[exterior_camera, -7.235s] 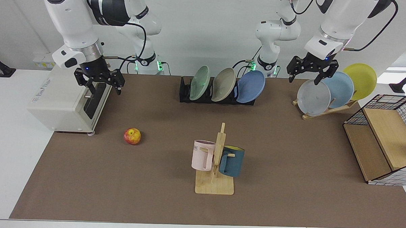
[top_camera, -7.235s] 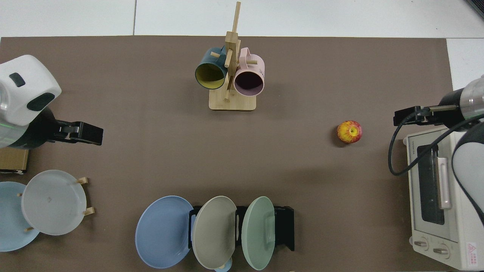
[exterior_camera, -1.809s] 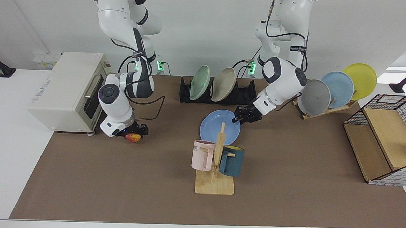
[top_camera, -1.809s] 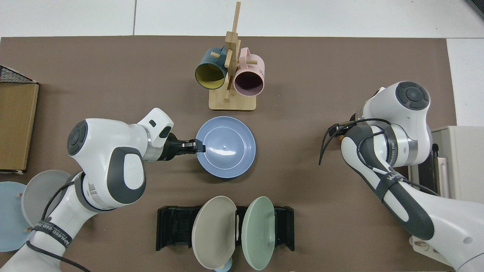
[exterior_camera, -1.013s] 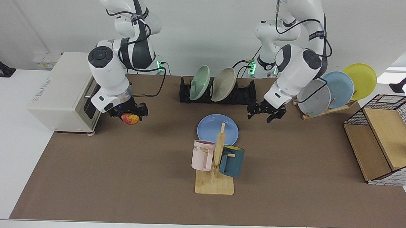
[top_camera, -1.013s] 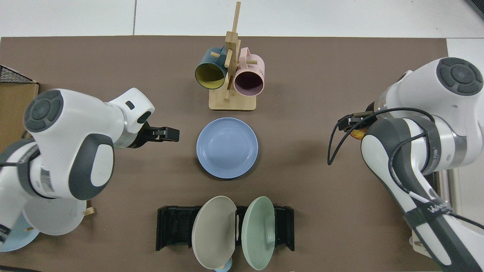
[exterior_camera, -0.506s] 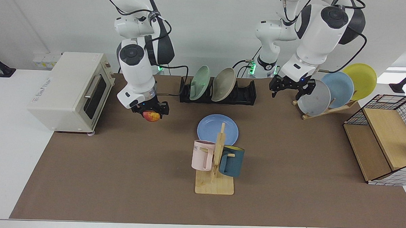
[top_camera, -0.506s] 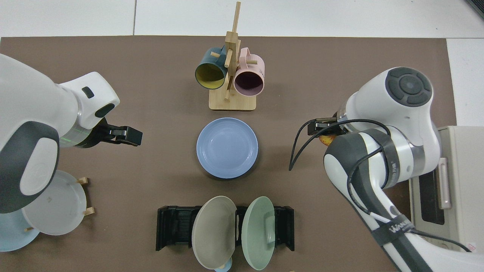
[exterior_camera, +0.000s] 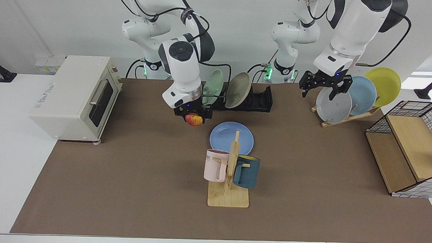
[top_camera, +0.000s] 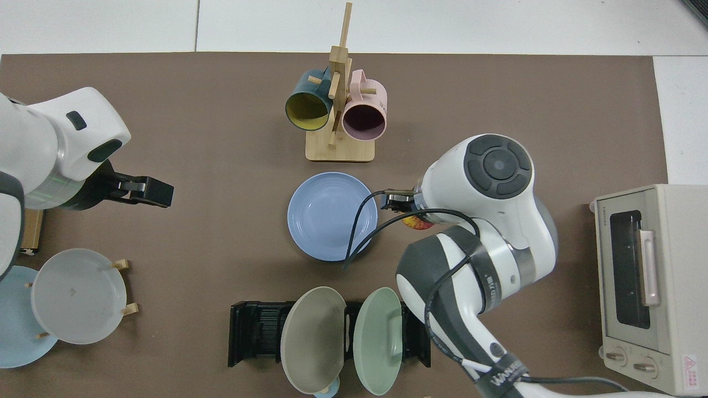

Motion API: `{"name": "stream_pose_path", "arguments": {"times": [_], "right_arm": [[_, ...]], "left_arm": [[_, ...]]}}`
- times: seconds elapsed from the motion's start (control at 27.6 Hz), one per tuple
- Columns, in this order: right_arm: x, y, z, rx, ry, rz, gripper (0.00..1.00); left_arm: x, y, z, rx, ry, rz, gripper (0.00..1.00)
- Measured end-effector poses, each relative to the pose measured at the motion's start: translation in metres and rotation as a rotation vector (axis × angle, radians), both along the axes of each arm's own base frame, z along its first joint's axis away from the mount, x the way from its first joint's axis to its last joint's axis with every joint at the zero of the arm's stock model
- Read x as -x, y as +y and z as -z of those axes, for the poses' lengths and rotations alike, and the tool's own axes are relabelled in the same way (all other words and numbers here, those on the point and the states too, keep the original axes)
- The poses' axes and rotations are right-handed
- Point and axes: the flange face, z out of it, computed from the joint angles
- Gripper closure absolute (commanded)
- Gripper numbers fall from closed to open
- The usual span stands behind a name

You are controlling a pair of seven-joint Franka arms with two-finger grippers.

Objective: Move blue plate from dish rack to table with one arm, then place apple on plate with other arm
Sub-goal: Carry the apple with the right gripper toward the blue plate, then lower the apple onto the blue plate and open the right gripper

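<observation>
- The blue plate point(exterior_camera: 232, 138) lies flat on the tabletop point(exterior_camera: 128, 176), in front of the dish rack point(exterior_camera: 259, 101) and just behind the mug stand point(exterior_camera: 229, 186). So I think the first step is done.
- The second step is in hand now: getting the apple point(exterior_camera: 193, 119) onto the plate.
- The right claw point(exterior_camera: 193, 115) is closed on the apple and holds it up in the air, off the tabletop.
- The apple is near the plate's edge but not over the plate yet. In the top view it is just beside the rim, on the toaster oven point(top_camera: 641, 287) side.
- Next, I think the right arm must carry the apple over the middle of the plate, go down, and then open up. If it lets go too high, the round apple may roll off.
- The left claw point(exterior_camera: 325, 85) is open and holds nothing. It hangs up high near the grey plate point(exterior_camera: 333, 106) on the wooden stand, well away from the blue plate. That arm waits.
- In the top view the right arm hides most of the apple point(top_camera: 416, 222), so only a bit of red and yellow shows.
- A black cable point(top_camera: 359, 232) hangs across part of the plate in the top view.
- In the facing view the mug stand covers the front edge of the plate.
- The arms are cut off at the picture edges in the top view.
</observation>
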Motion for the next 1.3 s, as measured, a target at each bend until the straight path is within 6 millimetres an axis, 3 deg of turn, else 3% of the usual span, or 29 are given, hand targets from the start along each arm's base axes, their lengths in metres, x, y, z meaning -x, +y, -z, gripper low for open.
{"name": "stream_pose_path", "arguments": {"times": [0.51, 0.76, 1.01, 1.3], "right_arm": [[0.033, 0.109, 0.045, 0.014, 0.030, 0.010, 1.00], [0.020, 0.123, 0.071, 0.004, 0.013, 0.011, 1.00], [0.023, 0.144, 0.104, -0.007, -0.005, -0.004, 1.00], [0.018, 0.149, 0.132, -0.014, -0.026, -0.004, 1.00]], "left_arm": [[0.003, -0.003, -0.003, -0.002, 0.002, 0.012, 0.00], [0.003, 0.000, -0.004, -0.002, 0.000, 0.007, 0.00], [0.006, 0.001, -0.007, -0.003, 0.003, 0.004, 0.00], [0.008, 0.006, -0.008, -0.005, 0.011, -0.005, 0.00]]}}
